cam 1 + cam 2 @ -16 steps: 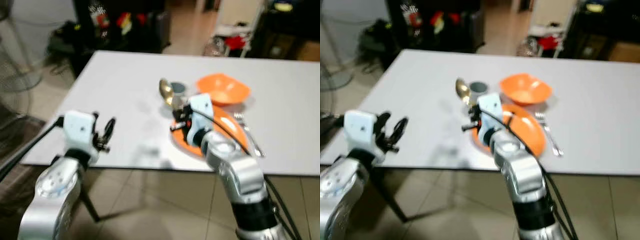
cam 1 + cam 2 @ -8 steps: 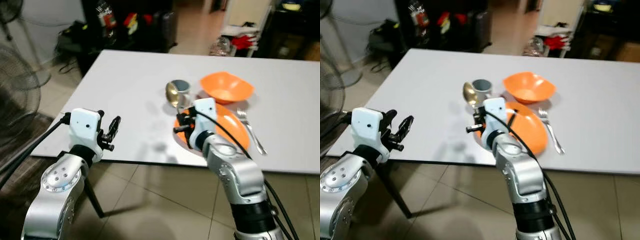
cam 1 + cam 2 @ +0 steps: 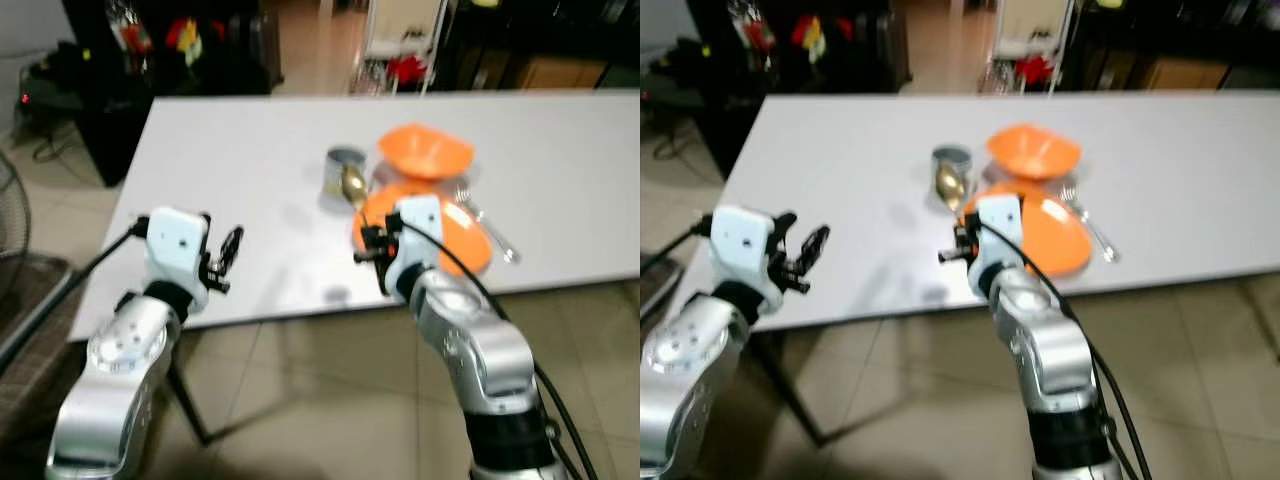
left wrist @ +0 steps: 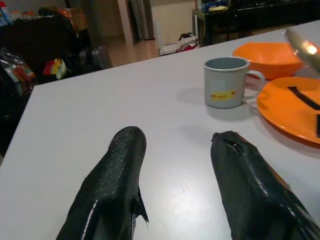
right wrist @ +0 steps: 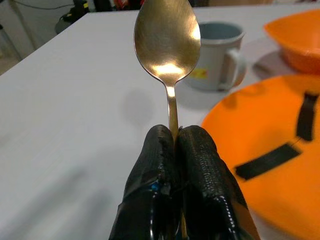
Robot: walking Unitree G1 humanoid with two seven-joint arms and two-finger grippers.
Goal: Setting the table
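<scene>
Spoon held upright over the table

Spoon (image 5: 168,45): gold-toned metal, oval bowl polished and glinting, slim handle pinched between the closed fingers of the right gripper (image 5: 176,150). Raised bowl-up above the white table (image 3: 240,160), just left of the orange plate (image 3: 462,228), near side of the grey mug (image 4: 226,81) with its yellow label. Orange bowl (image 3: 425,152) farther off, behind the plate; fork (image 3: 1087,226) lying right of the plate. Left gripper (image 4: 177,180) spread apart, grasping nothing, hovering over the table's near-left edge.
</scene>
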